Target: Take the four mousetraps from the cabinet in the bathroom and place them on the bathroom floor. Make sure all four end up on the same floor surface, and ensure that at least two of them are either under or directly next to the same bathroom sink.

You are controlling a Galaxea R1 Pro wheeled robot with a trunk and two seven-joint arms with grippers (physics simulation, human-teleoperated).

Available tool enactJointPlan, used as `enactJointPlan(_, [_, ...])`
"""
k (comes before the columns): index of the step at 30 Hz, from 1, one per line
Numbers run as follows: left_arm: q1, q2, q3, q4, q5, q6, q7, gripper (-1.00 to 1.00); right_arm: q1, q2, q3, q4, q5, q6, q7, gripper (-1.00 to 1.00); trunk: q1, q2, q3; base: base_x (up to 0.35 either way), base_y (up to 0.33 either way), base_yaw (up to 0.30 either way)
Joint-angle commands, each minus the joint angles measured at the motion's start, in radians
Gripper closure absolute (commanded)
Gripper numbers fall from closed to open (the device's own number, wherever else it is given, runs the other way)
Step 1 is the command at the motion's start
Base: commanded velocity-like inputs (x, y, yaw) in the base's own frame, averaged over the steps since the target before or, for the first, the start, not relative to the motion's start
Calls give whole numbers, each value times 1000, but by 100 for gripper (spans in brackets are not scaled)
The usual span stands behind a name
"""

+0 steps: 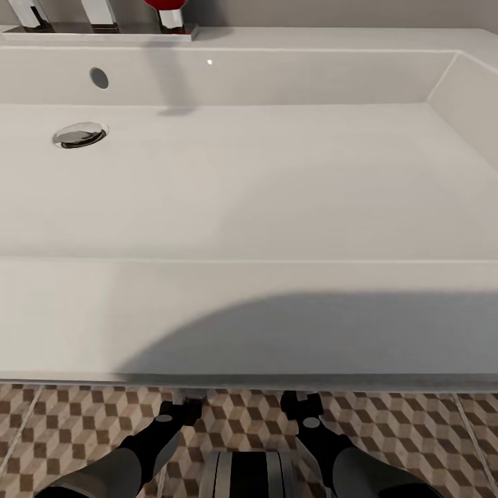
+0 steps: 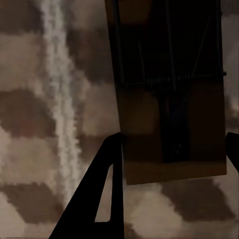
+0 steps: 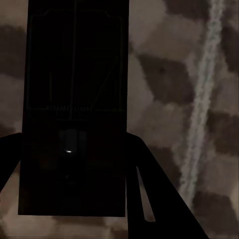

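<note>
Left tool [image 2: 172,149] pinching flat wooden mousetrap [image 2: 172,89]; right tool [image 3: 74,159] pinching second mousetrap [image 3: 74,99]; cube-patterned tiles [image 2: 30,119]

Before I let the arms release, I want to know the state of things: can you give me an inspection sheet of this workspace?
Surface: cube-patterned bathroom floor, pale grout lines.
Job's things: one mousetrap between the left gripper's fingers; another mousetrap between the right gripper's fingers, both over the tiles. Sink directly ahead.
Clutter: nothing seen.
Grippers: both low, under the sink's front edge.
Cables: nothing seen.
Surroundings: drain, chrome tap bases.
</note>
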Motion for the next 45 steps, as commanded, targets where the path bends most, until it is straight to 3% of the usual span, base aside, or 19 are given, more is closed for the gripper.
enactJointPlan(1, [0,0,-9,1,9,-2,8,100,-1,0,7,4,0,-1,-6,100,0,0,-1,0,0,0])
enactJointPlan(45, [0,-2,-10,-25,7,-14,8,100,-1,0,4,45,3,-3,12,100,0,0,-1,0,0,0])
